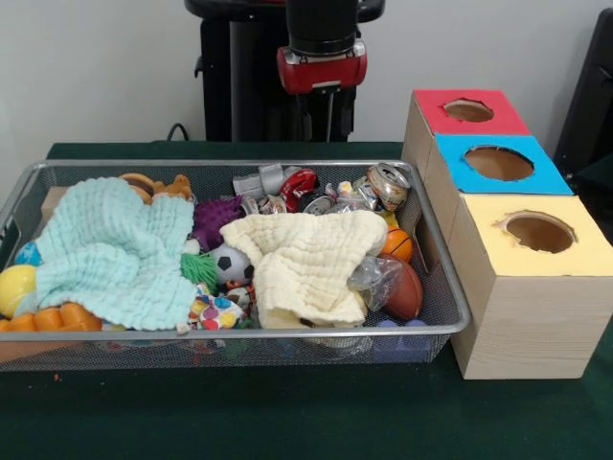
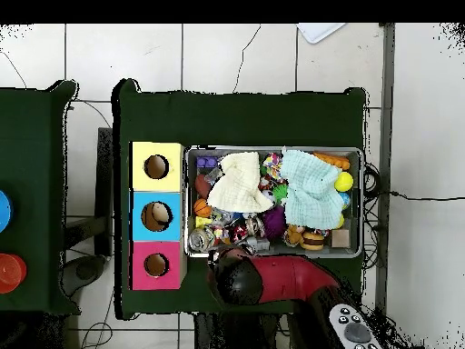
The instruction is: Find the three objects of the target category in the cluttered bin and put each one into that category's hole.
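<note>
The wire mesh bin [image 1: 239, 333] sits on the green table, full of clutter; it also shows in the overhead view [image 2: 361, 204]. One ruffled multicolour printed fabric piece [image 1: 215, 311] lies at the bin's front rim, between the mint cloth [image 1: 110, 254] and the cream cloth [image 1: 306, 259]; it also shows in the overhead view [image 2: 271, 168]. No other printed pieces show. The yellow-topped box's hole [image 1: 539, 233] [image 2: 155, 167] is empty. My gripper [image 1: 329, 120] hangs above the bin's far rim, dark against the pedestal, holding nothing I can see. The arm's wrist [image 2: 238, 282] covers it from above.
The blue-topped box [image 1: 498, 163] and red-topped box [image 1: 468, 110] stand behind the yellow one, right of the bin. In the bin are a soccer ball [image 1: 230, 264], a crushed can [image 1: 388, 184], a brown football [image 1: 407, 287], a purple spiky toy [image 1: 215, 222] and a yellow ball [image 1: 14, 287].
</note>
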You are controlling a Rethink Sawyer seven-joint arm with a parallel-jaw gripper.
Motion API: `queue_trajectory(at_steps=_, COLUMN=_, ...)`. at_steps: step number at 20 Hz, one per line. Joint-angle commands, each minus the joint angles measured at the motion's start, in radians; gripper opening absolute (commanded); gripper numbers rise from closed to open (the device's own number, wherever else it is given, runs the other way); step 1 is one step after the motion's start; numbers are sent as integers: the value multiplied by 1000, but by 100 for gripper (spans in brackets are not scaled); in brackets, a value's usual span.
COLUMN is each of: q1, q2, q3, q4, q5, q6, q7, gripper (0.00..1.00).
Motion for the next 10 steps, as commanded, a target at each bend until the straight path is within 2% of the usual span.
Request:
queue_trajectory(at_steps=1, q1=-16, q2=19, q3=119, q4=-157, q5=-49, q6=55, q7=-60, gripper=100)
queue_trajectory(at_steps=3, q1=-7, q2=49, q3=112, q4=-189, q5=-64, q6=58, q7=-59, gripper=100)
queue_trajectory(at_steps=10, q1=-83, q2=147, q3=170, q4=-287, q5=-94, q6=101, q7=-149, gripper=100)
